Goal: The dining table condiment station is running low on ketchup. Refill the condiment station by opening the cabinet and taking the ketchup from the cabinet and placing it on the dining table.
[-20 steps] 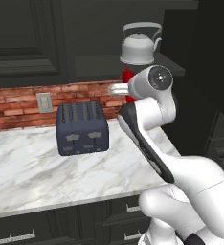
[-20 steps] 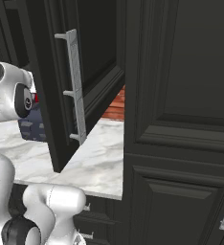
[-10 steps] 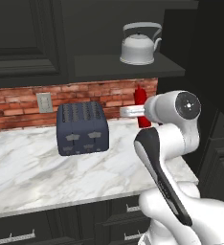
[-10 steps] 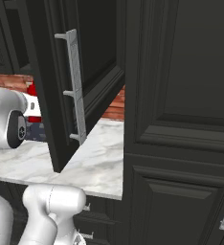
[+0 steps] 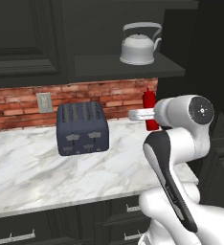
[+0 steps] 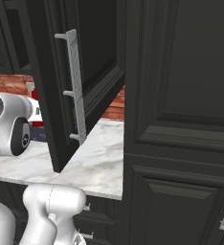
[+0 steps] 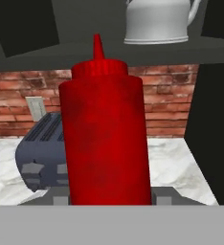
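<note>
The ketchup (image 7: 106,139), an all-red squeeze bottle with a pointed nozzle, stands upright between my fingers, close in the hand view. My gripper (image 7: 109,198) is shut on the lower half of it. In the left base view the ketchup (image 5: 150,103) hangs above the counter's right end, held by my gripper (image 5: 148,117), below the cabinet shelf (image 5: 128,64). The black cabinet door (image 6: 85,72) stands open, its silver bar handle (image 6: 74,86) facing the right base camera. A sliver of the ketchup (image 6: 35,95) peeks out left of the door. The dining table is out of view.
A dark blue toaster (image 5: 81,128) sits on the marble counter (image 5: 37,167) against red brick (image 5: 109,95). A silver kettle (image 5: 140,45) stands on the cabinet shelf. A tall black cabinet (image 6: 181,119) rises at the right. Drawers (image 5: 18,234) run below the counter.
My arm has swung down and to the right, carrying the ketchup from shelf height to just above the counter. The cabinet door has stayed open.
</note>
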